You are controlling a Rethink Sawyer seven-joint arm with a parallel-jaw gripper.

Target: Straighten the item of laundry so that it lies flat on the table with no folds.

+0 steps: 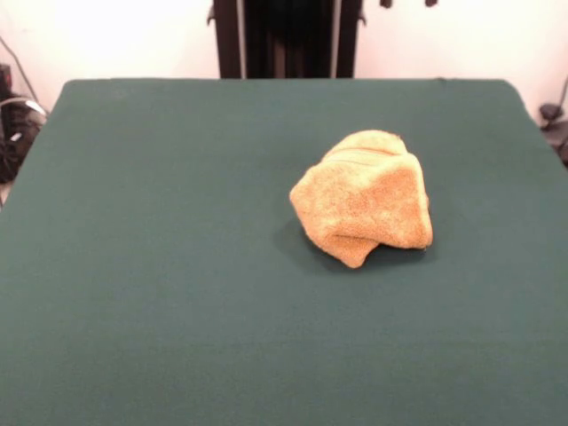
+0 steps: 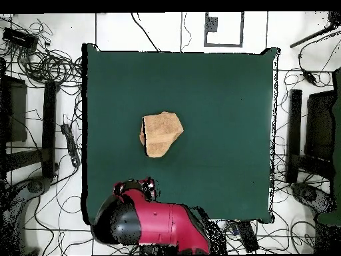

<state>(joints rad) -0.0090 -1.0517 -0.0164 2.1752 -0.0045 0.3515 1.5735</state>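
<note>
The orange-tan towel point(image 1: 364, 197) lies crumpled in a bunched heap right of the middle of the dark green table point(image 1: 160, 266). Its edges are folded under and a woven band shows near its top. In the overhead view the towel point(image 2: 160, 134) is a small folded lump near the middle of the table point(image 2: 226, 100). My gripper point(image 1: 408, 3) shows only as two dark tips at the top edge, set apart, open and empty, well behind and above the towel. The red and black arm point(image 2: 150, 223) is drawn back at the table's robot-side edge.
The pedestal point(image 1: 286, 37) stands behind the table's far edge. Cables and dark stands point(image 2: 40, 127) lie on the floor around the table. The green cloth spreads wide on all sides of the towel.
</note>
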